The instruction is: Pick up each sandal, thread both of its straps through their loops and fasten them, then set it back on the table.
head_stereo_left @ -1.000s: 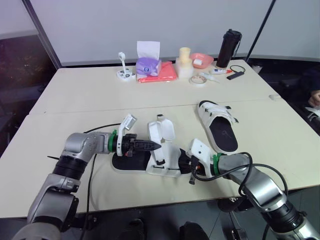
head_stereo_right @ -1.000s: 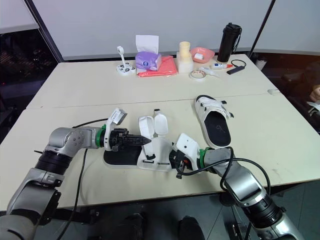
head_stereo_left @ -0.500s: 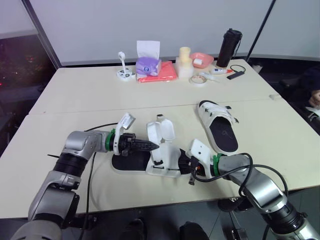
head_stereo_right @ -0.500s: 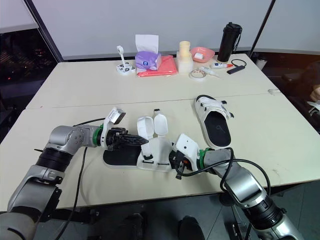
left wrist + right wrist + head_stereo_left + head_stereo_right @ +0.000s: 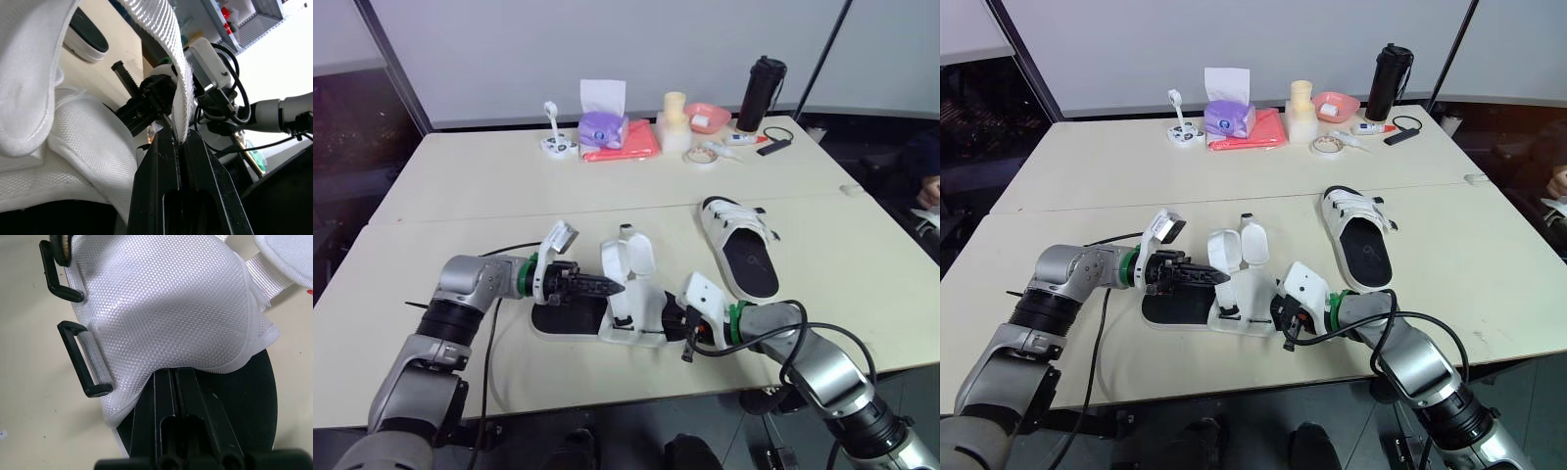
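Note:
The near sandal [image 5: 628, 311], white mesh upper on a black sole, lies open near the table's front edge, its two strap flaps [image 5: 628, 257] standing up. My left gripper [image 5: 615, 287] reaches in from the left and is shut on a white strap [image 5: 177, 93]. My right gripper [image 5: 674, 319] comes from the right and is shut on the edge of the sandal's upper [image 5: 166, 308]. Two black loops [image 5: 83, 364] hang off that upper's side. The second sandal [image 5: 742, 247] lies flat to the right, straps across it.
At the table's back stand a tissue box [image 5: 603, 125], a red cloth [image 5: 628, 143], a pink bowl [image 5: 709, 117], a tape roll [image 5: 701, 157] and a black bottle [image 5: 761, 93]. The table's front edge [image 5: 607, 387] runs just below the near sandal.
My left gripper has drawn back slightly to the left with the strap. The right gripper and both sandals have barely moved.

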Tool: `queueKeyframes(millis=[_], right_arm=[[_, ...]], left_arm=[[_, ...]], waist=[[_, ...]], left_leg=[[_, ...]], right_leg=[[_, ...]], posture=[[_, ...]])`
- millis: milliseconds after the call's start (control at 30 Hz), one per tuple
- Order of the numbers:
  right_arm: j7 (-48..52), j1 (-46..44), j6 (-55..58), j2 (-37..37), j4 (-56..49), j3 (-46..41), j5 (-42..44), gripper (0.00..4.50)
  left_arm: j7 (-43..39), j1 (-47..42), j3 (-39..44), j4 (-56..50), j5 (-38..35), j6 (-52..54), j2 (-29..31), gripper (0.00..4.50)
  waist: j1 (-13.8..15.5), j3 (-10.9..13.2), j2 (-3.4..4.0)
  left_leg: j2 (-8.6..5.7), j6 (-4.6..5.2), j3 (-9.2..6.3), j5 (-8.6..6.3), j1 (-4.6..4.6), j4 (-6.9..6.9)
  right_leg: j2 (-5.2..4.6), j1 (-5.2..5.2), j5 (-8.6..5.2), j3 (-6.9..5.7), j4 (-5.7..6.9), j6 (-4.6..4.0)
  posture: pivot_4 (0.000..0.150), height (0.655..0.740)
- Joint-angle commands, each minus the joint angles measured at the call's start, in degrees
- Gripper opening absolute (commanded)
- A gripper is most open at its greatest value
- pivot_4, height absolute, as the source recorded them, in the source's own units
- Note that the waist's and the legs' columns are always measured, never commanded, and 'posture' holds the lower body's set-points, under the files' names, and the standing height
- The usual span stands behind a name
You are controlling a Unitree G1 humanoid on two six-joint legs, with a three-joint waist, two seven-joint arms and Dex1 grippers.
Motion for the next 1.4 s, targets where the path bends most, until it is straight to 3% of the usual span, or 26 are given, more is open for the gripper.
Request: queueKeyframes(millis=[33, 833, 1400], right_arm=[[-0.7, 0.8, 1.3, 0.4, 0.9, 1.6, -1.0, 0.0], [-0.9, 0.9, 1.4, 0.3, 0.8, 1.7, -0.9, 0.0], [-0.9, 0.9, 1.1, 0.1, 0.9, 1.9, -1.2, 0.0]], left_arm=[[-1.4, 0.5, 0.3, -2.7, -0.2, -1.0, 0.5, 0.04], [-1.0, -1.5, 0.4, 1.3, 4.5, -8.6, -2.1, 0.04], [-4.0, -1.2, -0.7, -0.1, 4.9, -7.8, -1.2, 0.04]], waist=[[0.0, 0.0, 0.0], [0.0, 0.0, 0.0], [0.0, 0.0, 0.0]], left_leg=[[0.0, 0.0, 0.0, 0.0, 0.0, 0.0], [0.0, 0.0, 0.0, 0.01, 0.01, 0.0], [0.0, 0.0, 0.0, 0.01, 0.01, 0.0]], right_leg=[[0.0, 0.0, 0.0, 0.0, 0.0, 0.0], [0.01, 0.01, 0.01, 0.0, 0.0, 0.0], [0.03, 0.01, 0.01, 0.0, 0.01, 0.0]], posture=[[0.15, 0.7344], [0.15, 0.7344], [0.15, 0.7344]])
